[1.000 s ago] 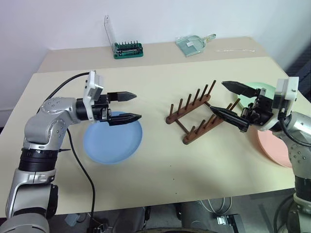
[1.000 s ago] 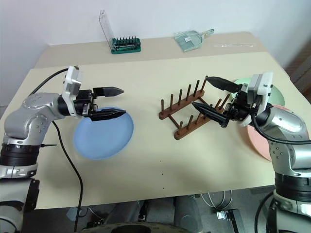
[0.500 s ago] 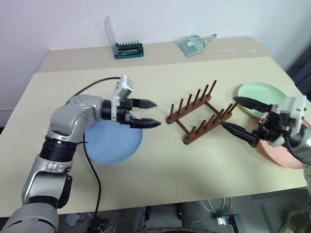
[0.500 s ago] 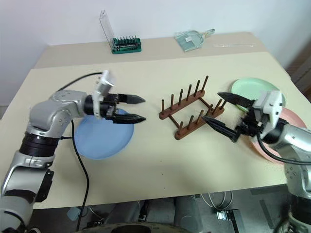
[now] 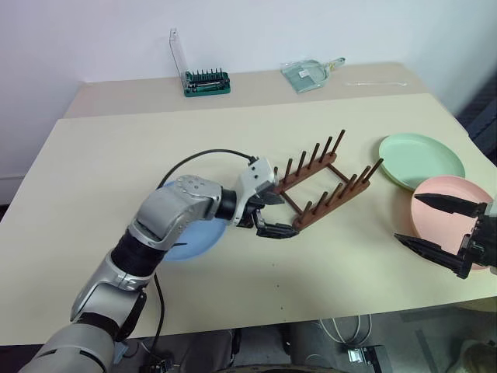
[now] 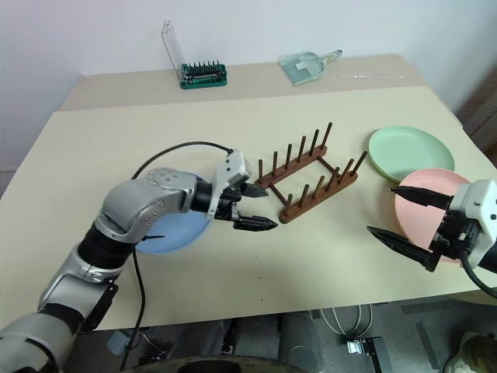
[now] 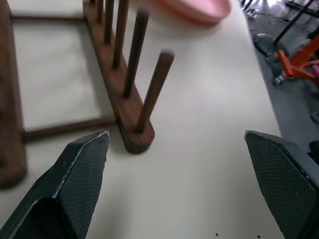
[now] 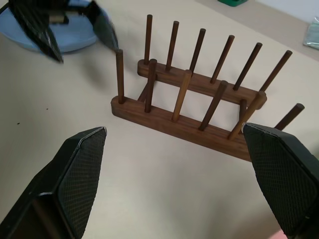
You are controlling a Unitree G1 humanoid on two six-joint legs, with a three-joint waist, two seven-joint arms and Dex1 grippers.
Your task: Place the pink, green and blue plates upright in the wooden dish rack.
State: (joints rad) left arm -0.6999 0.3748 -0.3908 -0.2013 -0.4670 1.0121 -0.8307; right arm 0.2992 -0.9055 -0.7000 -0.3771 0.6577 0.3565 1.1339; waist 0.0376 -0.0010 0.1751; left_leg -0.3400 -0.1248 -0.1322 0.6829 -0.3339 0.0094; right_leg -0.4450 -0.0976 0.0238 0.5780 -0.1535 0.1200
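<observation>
The wooden dish rack (image 5: pixel 318 186) stands mid-table with nothing between its pegs. The blue plate (image 5: pixel 189 241) lies flat to its left, largely covered by my left arm. At the rack's right lie the green plate (image 5: pixel 421 159) and, nearer, the pink plate (image 5: pixel 450 211), both flat. My left gripper (image 5: pixel 281 215) is open and empty, low over the table by the rack's near left end (image 7: pixel 134 99). My right gripper (image 5: pixel 405 218) is open and empty, at the pink plate's left edge, pointing toward the rack (image 8: pixel 199 114).
A green tray of screwdriver bits (image 5: pixel 206 80) and a clear plastic scoop (image 5: pixel 311 71) sit at the back of the table. The table's front edge runs well below both grippers. A black cable (image 5: pixel 198 158) loops above my left arm.
My left gripper swung right and down, from above the blue plate to the rack's near left end. My right gripper drew back to the right, from the rack to the pink plate.
</observation>
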